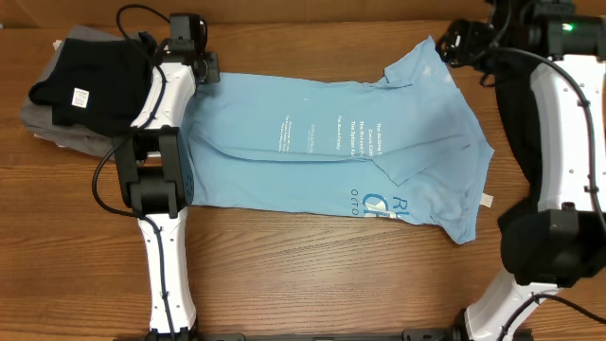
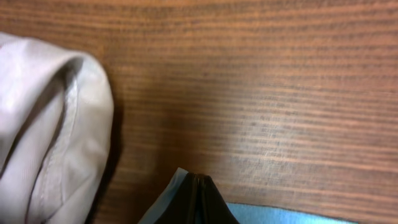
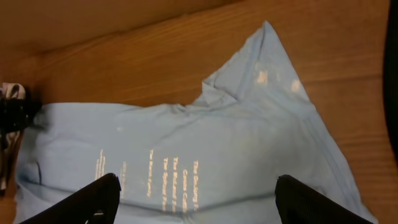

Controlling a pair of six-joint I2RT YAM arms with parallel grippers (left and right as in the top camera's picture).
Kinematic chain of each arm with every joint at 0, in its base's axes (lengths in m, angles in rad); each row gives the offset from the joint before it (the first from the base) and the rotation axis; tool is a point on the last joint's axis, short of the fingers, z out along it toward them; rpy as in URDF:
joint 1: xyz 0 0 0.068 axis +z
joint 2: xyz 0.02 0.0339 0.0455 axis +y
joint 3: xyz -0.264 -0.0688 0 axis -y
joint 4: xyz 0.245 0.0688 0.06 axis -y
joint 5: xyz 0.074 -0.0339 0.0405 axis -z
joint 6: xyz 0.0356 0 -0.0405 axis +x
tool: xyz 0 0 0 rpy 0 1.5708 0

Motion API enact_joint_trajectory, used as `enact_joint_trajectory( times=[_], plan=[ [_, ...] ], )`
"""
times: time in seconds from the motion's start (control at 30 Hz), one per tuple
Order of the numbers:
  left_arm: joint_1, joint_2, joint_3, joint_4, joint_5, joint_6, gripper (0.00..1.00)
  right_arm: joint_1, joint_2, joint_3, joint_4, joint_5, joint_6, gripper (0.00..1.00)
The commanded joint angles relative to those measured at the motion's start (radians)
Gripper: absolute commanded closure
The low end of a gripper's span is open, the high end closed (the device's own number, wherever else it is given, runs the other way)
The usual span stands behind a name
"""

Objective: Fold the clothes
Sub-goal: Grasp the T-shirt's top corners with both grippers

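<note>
The clothes here are chiefly a light blue T-shirt (image 1: pixel 322 142) with white print, lying spread and partly folded on the wooden table. My left gripper (image 1: pixel 202 68) sits at its far left corner. In the left wrist view the left gripper (image 2: pixel 198 186) is shut, with the shirt's blue edge (image 2: pixel 163 202) pinched at its tips. My right gripper (image 1: pixel 453 45) hovers over the far right sleeve. In the right wrist view the right gripper (image 3: pixel 199 190) stands open above the T-shirt (image 3: pixel 236 143), with nothing between its fingers. A black garment (image 1: pixel 85 90) lies at the far left.
The black garment rests on a pile of grey cloth (image 1: pixel 43 128), whose pale fabric (image 2: pixel 43 130) fills the left of the left wrist view. Both arm bases (image 1: pixel 166 275) stand at the table's near edge. Bare wood (image 1: pixel 312 275) lies in front of the shirt.
</note>
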Motion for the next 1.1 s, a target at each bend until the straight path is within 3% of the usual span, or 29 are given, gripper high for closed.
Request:
enact_joint_trajectory(
  times=[0.0,0.33,0.5,0.77,1.07],
  plan=[
    [0.001,0.043,-0.013,-0.092,-0.002,-0.004,0.96,0.042,0.063,0.018,0.062,0.06,0.001,0.18],
    [-0.001,-0.031,0.046,-0.249,-0.001,-0.004,0.96,0.087,0.278,0.018,0.267,0.168,0.061,0.25],
    [-0.001,-0.043,0.05,-0.261,-0.001,-0.004,0.96,0.086,0.389,0.018,0.371,0.177,0.137,0.28],
    [-0.001,-0.043,0.05,-0.267,-0.002,-0.004,0.96,0.089,0.493,0.018,0.502,0.211,0.137,0.38],
    [-0.001,-0.043,0.05,-0.271,-0.002,-0.004,0.96,0.089,0.537,0.018,0.555,0.274,0.16,0.38]
  ],
)
